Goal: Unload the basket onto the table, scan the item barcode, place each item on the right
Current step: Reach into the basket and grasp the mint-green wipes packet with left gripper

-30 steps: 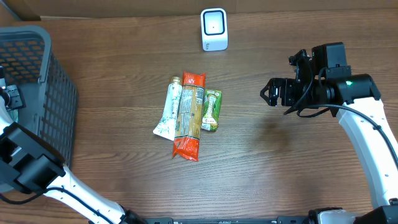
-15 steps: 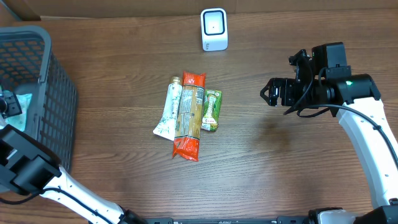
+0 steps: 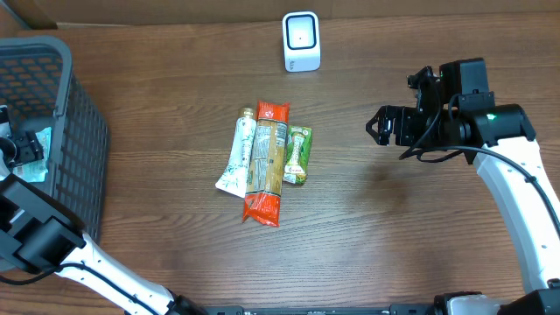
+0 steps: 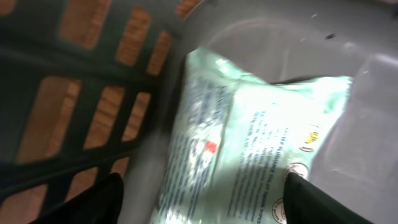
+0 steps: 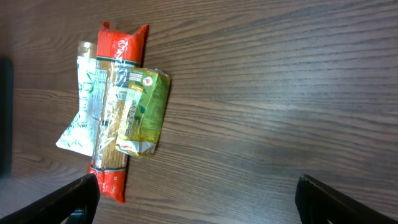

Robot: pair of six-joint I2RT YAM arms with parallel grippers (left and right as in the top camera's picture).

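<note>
Green packet (image 4: 249,137) is seen lying loose in grey basket (image 3: 79,131) under spread left gripper (image 4: 202,182); right gripper (image 3: 376,129) is held wide, empty.

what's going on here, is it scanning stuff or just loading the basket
The left gripper is down inside the grey basket, jaws open over a pale green packet lying in it; whether it touches the packet is unclear. The right gripper hovers open and empty above the table, to the right of a white tube, a red pasta pack and a green pouch lying side by side. The white scanner stands at the far edge.
</note>
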